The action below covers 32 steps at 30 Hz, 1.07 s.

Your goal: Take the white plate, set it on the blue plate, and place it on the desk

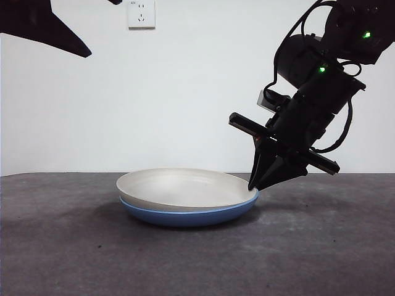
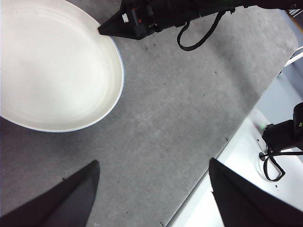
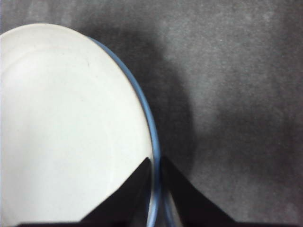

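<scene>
The white plate [image 1: 185, 185] lies nested on the blue plate [image 1: 185, 217] in the middle of the desk [image 1: 321, 246]. Only the blue rim and underside show beneath it. My right gripper [image 1: 254, 187] reaches down from the upper right to the plates' right edge. In the right wrist view its jaws [image 3: 155, 161] stand almost together, shut on the rim of the blue plate. My left gripper [image 2: 154, 161] hangs high and open, apart from the white plate [image 2: 52, 66], and holds nothing.
A wall socket [image 1: 141, 13] sits on the white wall behind. The left wrist view shows the desk's edge with a pale surface [image 2: 236, 156] beyond it. Bare desk stretches around the stacked plates.
</scene>
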Each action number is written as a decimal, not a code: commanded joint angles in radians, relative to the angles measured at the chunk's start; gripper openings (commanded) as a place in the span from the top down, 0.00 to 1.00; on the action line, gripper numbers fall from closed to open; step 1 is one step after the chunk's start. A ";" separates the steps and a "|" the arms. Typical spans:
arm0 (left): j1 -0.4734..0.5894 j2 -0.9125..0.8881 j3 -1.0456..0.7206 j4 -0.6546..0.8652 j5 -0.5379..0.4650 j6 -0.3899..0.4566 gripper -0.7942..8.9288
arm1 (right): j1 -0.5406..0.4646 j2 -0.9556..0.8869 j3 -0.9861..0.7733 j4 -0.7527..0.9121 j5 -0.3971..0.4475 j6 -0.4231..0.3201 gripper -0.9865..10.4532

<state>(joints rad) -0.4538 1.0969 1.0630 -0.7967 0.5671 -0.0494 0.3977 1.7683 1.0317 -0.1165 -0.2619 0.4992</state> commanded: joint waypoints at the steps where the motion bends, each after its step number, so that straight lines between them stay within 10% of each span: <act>1: -0.005 0.007 0.011 0.005 0.003 0.011 0.53 | 0.006 0.016 0.024 0.005 -0.002 0.013 0.87; 7: -0.005 0.007 0.011 0.005 0.003 0.011 0.53 | 0.006 0.014 0.024 -0.023 -0.004 0.012 0.66; 32: -0.005 0.007 0.011 0.004 0.003 0.012 0.53 | 0.006 -0.610 0.024 -0.560 -0.119 -0.362 0.66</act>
<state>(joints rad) -0.4538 1.0969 1.0630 -0.7971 0.5671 -0.0494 0.3985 1.1610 1.0370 -0.6613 -0.3733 0.1802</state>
